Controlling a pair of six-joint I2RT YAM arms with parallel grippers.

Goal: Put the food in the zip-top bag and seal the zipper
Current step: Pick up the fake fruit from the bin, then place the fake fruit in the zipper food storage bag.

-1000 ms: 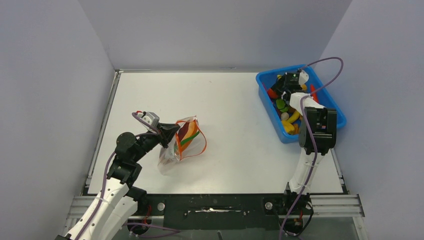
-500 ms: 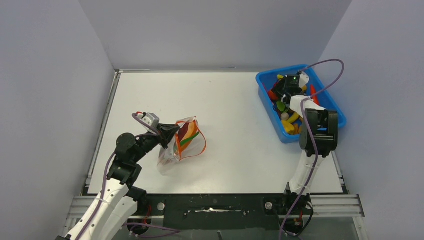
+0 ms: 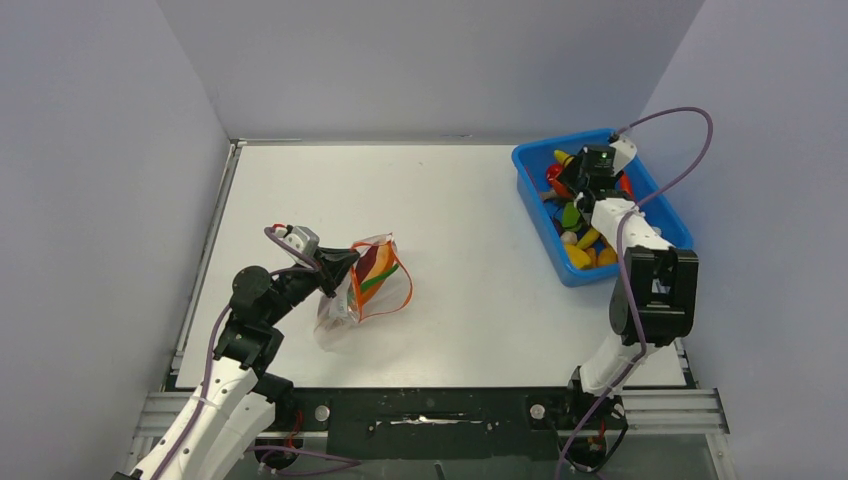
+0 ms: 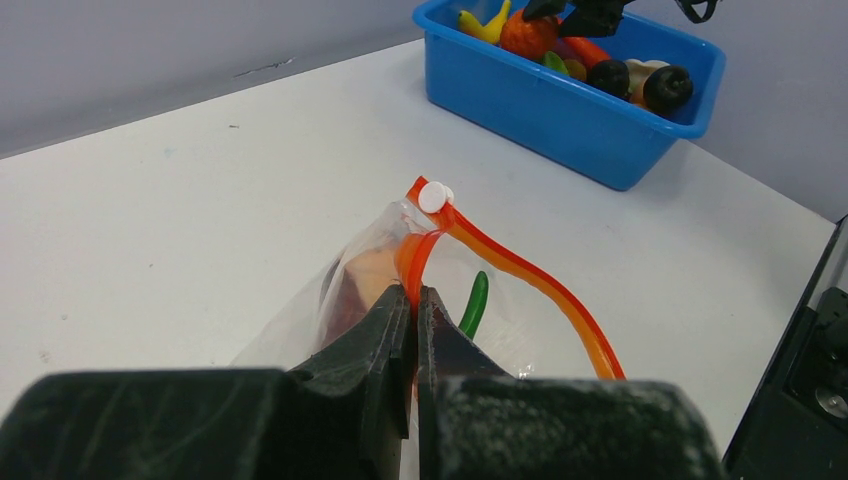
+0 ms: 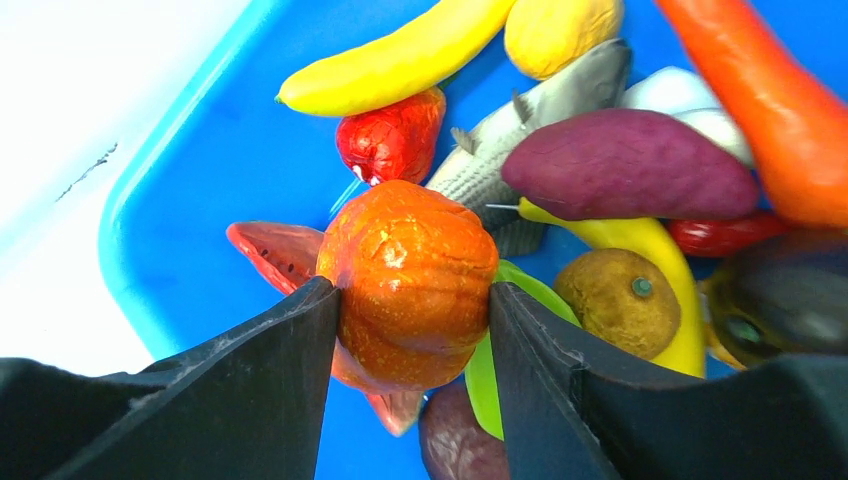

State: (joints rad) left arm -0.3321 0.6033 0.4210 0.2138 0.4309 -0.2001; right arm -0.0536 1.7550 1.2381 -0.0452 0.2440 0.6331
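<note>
The zip-top bag point(image 3: 362, 290) stands crumpled at the table's left middle, its mouth open and some food inside, including a green piece point(image 4: 474, 303). My left gripper point(image 3: 343, 266) is shut on the red-orange zipper point(image 4: 520, 270) at the bag's mouth edge, as the left wrist view point(image 4: 413, 296) shows. My right gripper point(image 3: 573, 184) is down in the blue tray point(image 3: 533, 212). In the right wrist view it point(image 5: 412, 305) is shut on an orange-red round pumpkin point(image 5: 410, 255), both fingers touching its sides.
The tray at the back right holds several more toy foods: a yellow banana point(image 5: 400, 60), a purple sweet potato point(image 5: 630, 165), a carrot point(image 5: 770, 100), a grey fish point(image 5: 540, 120), a brown round fruit point(image 5: 620, 300). Grey walls enclose the table.
My right arm has swung to the right and its gripper has risen a little. The left arm and the bag have not moved.
</note>
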